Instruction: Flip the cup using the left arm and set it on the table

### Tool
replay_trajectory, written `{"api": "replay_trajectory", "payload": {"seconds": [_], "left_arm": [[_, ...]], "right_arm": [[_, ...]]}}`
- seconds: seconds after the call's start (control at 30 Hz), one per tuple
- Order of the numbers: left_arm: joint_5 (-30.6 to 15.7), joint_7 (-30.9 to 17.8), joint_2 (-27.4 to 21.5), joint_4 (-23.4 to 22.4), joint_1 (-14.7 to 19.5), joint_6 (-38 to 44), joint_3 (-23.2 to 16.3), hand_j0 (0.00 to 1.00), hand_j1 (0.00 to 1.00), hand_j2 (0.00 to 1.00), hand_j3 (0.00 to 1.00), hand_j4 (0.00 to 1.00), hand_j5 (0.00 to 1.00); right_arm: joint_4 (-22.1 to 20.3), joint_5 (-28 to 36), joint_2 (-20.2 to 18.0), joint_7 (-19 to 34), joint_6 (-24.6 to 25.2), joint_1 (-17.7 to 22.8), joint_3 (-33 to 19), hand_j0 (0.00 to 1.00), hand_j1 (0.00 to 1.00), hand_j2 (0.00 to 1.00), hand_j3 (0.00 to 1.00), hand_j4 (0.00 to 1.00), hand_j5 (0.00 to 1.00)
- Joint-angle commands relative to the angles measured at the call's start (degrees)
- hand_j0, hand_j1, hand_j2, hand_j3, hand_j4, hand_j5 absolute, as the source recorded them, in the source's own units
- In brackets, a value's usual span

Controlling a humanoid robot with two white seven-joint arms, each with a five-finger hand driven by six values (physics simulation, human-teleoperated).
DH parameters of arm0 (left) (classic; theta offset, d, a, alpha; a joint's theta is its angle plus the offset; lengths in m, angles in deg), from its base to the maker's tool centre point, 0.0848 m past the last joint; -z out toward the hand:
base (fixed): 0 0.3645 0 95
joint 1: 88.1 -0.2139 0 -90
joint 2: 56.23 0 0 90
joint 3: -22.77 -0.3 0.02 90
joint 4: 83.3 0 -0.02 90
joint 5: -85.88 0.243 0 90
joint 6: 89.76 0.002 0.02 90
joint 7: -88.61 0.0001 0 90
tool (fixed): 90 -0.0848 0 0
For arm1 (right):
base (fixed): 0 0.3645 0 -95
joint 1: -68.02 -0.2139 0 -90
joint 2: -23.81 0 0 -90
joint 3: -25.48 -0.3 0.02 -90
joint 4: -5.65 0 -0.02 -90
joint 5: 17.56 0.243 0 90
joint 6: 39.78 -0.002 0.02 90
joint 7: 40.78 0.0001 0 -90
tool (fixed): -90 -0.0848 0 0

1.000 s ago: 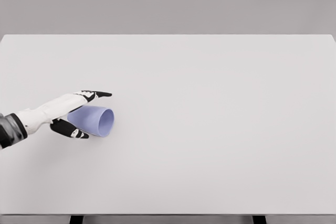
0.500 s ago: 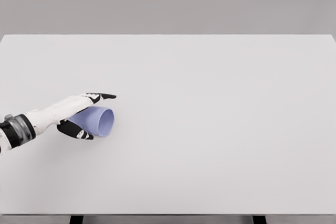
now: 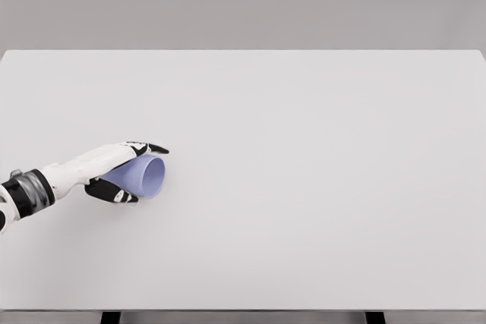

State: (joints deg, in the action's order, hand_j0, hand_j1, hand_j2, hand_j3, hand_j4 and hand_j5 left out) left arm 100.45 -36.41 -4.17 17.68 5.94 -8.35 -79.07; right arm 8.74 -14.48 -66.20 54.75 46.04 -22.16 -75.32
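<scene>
1. At the far left edge you see the left forearm enter the scene, running rightward and slightly away from you toward the near-left part of the table (image 3: 304, 111).
2. Next comes the left hand (image 3: 121, 172). Its upper fingers (image 3: 148, 148) reach over the top of the cup (image 3: 144, 176), while the thumb side sits under the near flank. The digits bracket the cup from both sides, so you can treat it as a grasp closing around the body. Whether they press firmly is hard to judge from this distance; it looks like contact.
3. Just right of the palm lies the cup, pale lilac, on its side on the table's near-left area. Its long axis runs left to right, roughly continuing the line of the forearm. The closed base points into the palm and the open mouth faces right, away from the hand.
4. That alignment is what your coming move turns on: with the base at the palm and the axis along the arm, a lift plus a wrist rotation should bring the cup upright.
5. Farther right the table shows only bare surface. The right arm does not appear anywhere, so the left hand is the only one near the cup.
</scene>
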Motion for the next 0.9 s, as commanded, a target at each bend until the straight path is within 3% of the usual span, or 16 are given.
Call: {"api": "replay_trajectory", "payload": {"seconds": [0.0,0.23,0.4,0.8,0.87], "left_arm": [[-0.25,0.02,-0.11,0.01,0.00,0.06,0.06,0.71,0.71,0.71,0.71,0.71,0.71],[-0.42,0.02,-0.11,0.01,0.44,1.37,0.06,0.63,0.63,0.63,0.63,0.63,0.63],[-1.65,0.02,0.24,0.01,0.70,1.20,1.38,0.64,0.64,0.64,0.64,0.64,0.64],[-7.63,0.02,4.72,-1.14,2.90,1.20,10.17,0.66,0.66,0.66,0.66,0.66,0.66],[-7.98,0.02,8.06,-1.40,3.43,1.20,13.16,0.66,0.66,0.66,0.66,0.66,0.66]], "right_arm": [[-0.02,0.00,0.00,0.02,0.05,0.00,-0.01,1.00,1.00,1.00,1.00,1.00,1.00],[-0.02,0.00,0.00,0.02,-0.03,0.00,-0.01,1.00,1.00,1.00,1.00,1.00,1.00],[-0.02,0.08,0.00,0.02,0.05,0.00,-0.01,1.00,1.00,1.00,1.00,1.00,1.00],[-0.02,0.00,0.00,0.02,0.05,0.00,-0.01,1.00,1.00,1.00,1.00,1.00,1.00],[-0.02,0.08,0.00,0.02,-0.03,0.00,-0.01,1.00,1.00,1.00,1.00,1.00,1.00]]}}
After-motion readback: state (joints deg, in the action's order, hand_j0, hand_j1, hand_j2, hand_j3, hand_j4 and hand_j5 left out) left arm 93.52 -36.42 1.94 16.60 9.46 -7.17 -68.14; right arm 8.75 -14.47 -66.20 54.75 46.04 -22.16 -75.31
